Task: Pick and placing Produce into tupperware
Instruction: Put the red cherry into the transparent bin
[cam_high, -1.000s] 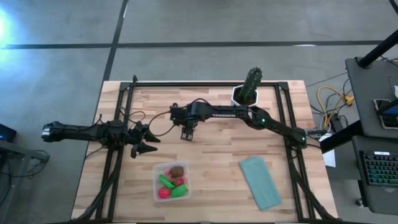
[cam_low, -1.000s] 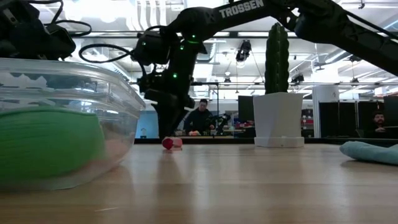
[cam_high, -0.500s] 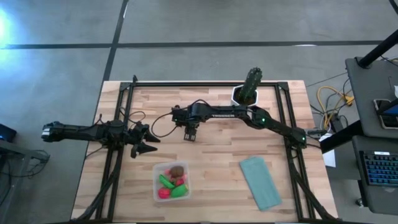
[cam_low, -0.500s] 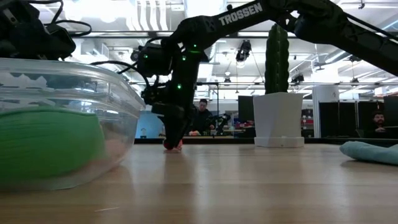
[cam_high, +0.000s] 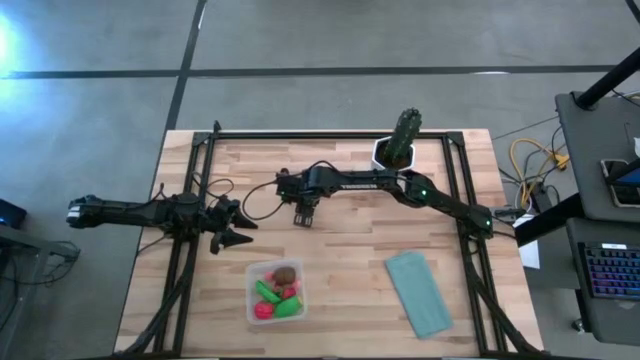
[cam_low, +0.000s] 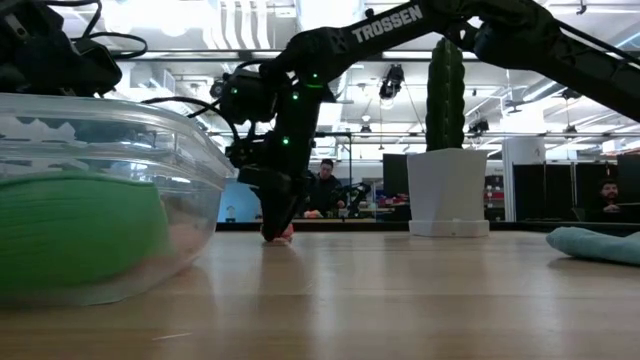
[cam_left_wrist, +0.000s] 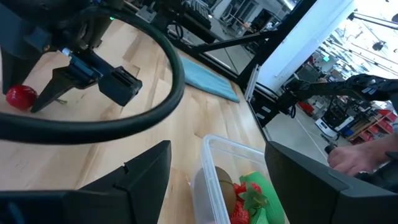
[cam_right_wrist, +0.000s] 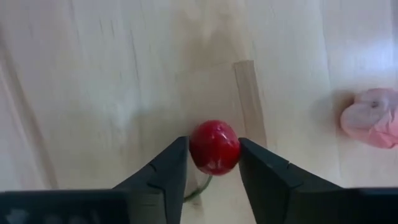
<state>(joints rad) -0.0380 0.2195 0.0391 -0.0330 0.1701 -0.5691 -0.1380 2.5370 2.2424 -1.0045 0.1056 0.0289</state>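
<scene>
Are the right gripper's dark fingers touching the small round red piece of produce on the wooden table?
Touching. The right wrist view shows the right gripper with a finger pressed against each side of the red piece, no gap.

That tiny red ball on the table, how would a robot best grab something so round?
From straight above, fingers on opposite sides at its widest part. The red ball sits alone on the wood, and the right gripper already straddles it that way. The pink piece lies well clear.
</scene>
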